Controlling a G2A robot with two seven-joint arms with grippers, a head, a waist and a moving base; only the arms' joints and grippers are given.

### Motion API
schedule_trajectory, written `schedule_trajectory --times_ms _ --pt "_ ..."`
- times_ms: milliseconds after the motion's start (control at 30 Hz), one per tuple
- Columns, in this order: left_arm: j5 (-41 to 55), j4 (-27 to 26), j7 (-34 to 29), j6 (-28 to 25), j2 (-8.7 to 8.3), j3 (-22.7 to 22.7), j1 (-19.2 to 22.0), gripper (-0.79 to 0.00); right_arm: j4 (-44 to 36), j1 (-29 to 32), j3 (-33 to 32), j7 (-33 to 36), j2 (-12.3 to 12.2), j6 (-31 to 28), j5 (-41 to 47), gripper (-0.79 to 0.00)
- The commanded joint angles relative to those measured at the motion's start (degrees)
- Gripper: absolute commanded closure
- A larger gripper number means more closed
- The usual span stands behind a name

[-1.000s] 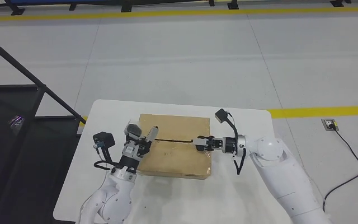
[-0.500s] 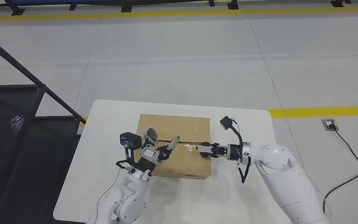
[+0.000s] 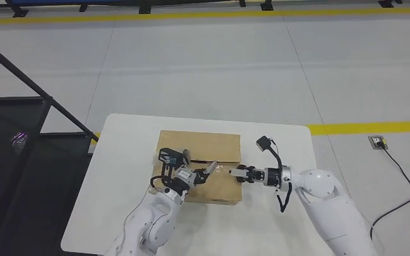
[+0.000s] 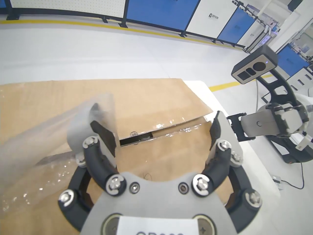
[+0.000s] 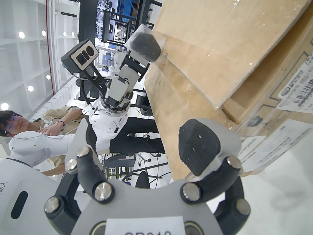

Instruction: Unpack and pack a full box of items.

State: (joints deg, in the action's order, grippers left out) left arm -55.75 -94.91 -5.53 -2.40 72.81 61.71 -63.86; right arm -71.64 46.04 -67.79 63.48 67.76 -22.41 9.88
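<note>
Left pincer (image 4: 161,133): a metal frame with black textured pads, spread wide above the near half of the box (image 4: 151,99), with nothing between its fingers (image 4: 104,134). A strip of clear, glossy tape (image 4: 49,133) drapes over one finger and trails across the box top. Right pincer (image 5: 144,143): the same build, also spread wide and holding nothing, set at the box's right edge beside the centre seam. One dimpled pad (image 5: 199,145) is close to the cardboard; whether it touches cannot be told. The box is a flat, rectangular carton of plain brown cardboard with a matte surface that carries shiny patches of tape residue. It lies on the middle of the bench (image 3: 128,141). Along the centre seam (image 4: 137,139) the far flap (image 4: 137,99) sits slightly raised above the near one, leaving a narrow dark gap that fades toward the right end. White printed labels (image 5: 293,91) are stuck on the right side wall. The bench is a smooth white slab with rounded corners, extending beyond the box on all sides.
</note>
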Motion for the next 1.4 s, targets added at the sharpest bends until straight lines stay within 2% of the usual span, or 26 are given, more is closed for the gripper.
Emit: schedule_trajectory --times_ms 0,200,667,1367 --pt "-0.16 0.65 -0.83 -0.27 0.08 -0.02 0.45 -0.785 -0.05 0.06 -0.05 -0.13 -0.08 -0.03 0.07 -0.785" --pt "1.31 1.39 -2.64 -1.73 0.26 0.51 0.81 -0.785 0.32 -0.38 0.29 -0.23 -0.2 0.04 0.31 -0.785" --pt "8.94 0.26 -6.0 -4.89 -0.29 7.1 -1.73 -0.785 1.58 -2.07 1.92 -0.71 -0.17 0.09 1.06 -0.785" --pt "13.57 -1.01 -6.16 -6.86 -1.06 14.49 -5.53 -0.785 2.53 -4.28 4.22 -0.94 -0.05 1.03 1.26 -0.785"
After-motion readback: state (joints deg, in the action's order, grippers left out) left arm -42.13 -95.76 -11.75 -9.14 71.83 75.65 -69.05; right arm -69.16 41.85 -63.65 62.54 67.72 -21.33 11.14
